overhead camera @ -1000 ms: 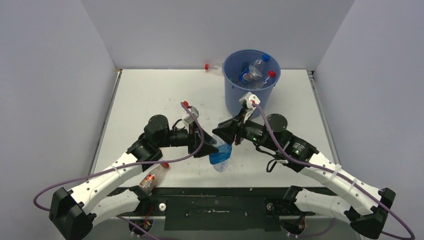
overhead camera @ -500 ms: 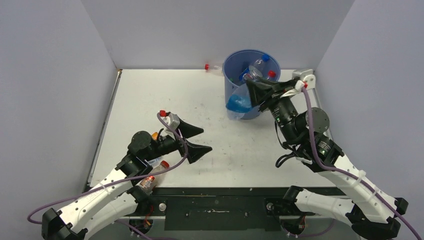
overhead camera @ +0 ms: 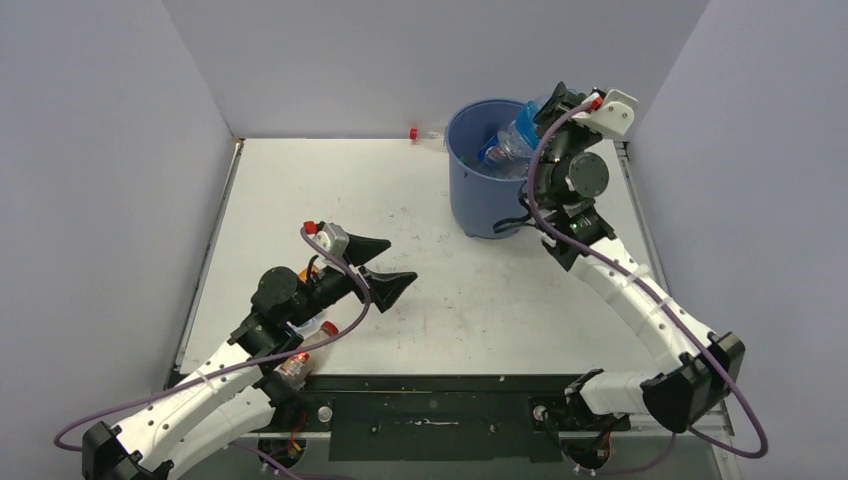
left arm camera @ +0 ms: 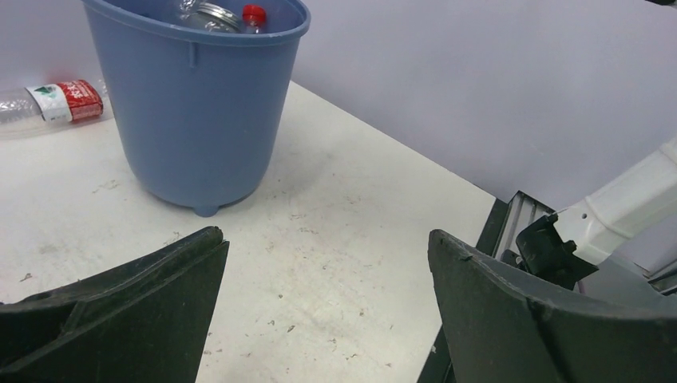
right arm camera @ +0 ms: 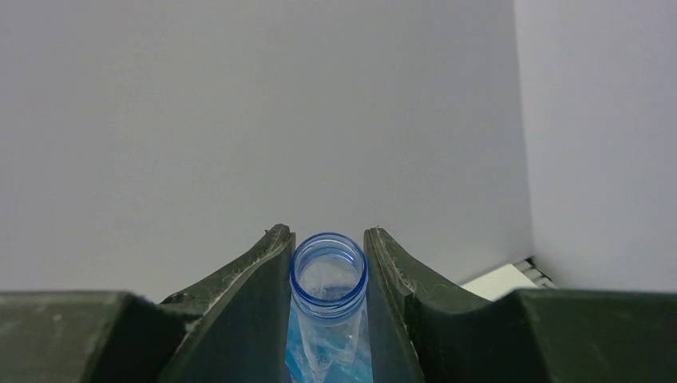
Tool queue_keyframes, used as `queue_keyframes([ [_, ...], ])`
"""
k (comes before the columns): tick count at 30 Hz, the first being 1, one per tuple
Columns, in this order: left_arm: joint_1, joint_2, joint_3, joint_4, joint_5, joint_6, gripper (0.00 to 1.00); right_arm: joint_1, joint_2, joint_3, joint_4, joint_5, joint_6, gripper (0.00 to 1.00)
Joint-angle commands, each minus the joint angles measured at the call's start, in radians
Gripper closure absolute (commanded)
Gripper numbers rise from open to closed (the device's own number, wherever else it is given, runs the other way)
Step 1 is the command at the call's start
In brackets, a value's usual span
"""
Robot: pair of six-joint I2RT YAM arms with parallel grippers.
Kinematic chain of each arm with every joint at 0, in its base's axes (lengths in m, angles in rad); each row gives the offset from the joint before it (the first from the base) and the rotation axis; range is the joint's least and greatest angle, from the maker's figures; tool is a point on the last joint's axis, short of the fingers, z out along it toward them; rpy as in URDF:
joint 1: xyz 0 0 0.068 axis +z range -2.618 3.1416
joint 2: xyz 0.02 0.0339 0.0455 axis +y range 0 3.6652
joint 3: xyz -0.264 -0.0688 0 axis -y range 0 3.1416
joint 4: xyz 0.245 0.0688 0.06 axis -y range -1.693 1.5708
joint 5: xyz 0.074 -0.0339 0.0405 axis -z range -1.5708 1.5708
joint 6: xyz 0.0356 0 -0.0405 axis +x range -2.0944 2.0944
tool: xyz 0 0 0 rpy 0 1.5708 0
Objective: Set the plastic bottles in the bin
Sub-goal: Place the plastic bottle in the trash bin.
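R gripper (right arm camera: 328,236) hovering at far-right rim of bin (overhead camera: 478,195), clenching uncapped blue bottle (overhead camera: 520,128) by neck. L gripper (left arm camera: 323,239) gaping, empty, near-left. Bottle prob. light, thin-walled, denting easily; stiff neck ring looking like safest hold.

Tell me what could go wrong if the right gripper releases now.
1. The blue bottle in the right gripper hangs close to the far-right rim of the bin, so it may clip the rim and fall outside.
2. The piled bottles inside already reach rim height, so the dropped one could bounce off them and out.
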State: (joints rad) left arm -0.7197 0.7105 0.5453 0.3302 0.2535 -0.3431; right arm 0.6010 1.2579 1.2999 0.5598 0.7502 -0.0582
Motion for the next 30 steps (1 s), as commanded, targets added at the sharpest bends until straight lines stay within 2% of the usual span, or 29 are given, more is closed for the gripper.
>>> queue_keyframes([
  [1,-0.014,0.005,0.026,-0.025,-0.06,0.05,0.04,-0.126,0.067,0.063,0.048,0.055,0.132,0.95],
  [11,-0.022,-0.003,0.024,-0.017,-0.06,0.055,0.04,-0.233,0.159,0.034,0.031,-0.032,0.236,0.95],
  [22,-0.028,-0.006,0.025,-0.028,-0.066,0.065,0.04,-0.236,0.223,-0.042,-0.043,-0.037,0.256,0.95],
  [30,-0.037,0.007,0.031,-0.039,-0.065,0.073,0.04,-0.238,0.254,-0.036,-0.2,-0.123,0.371,0.95],
])
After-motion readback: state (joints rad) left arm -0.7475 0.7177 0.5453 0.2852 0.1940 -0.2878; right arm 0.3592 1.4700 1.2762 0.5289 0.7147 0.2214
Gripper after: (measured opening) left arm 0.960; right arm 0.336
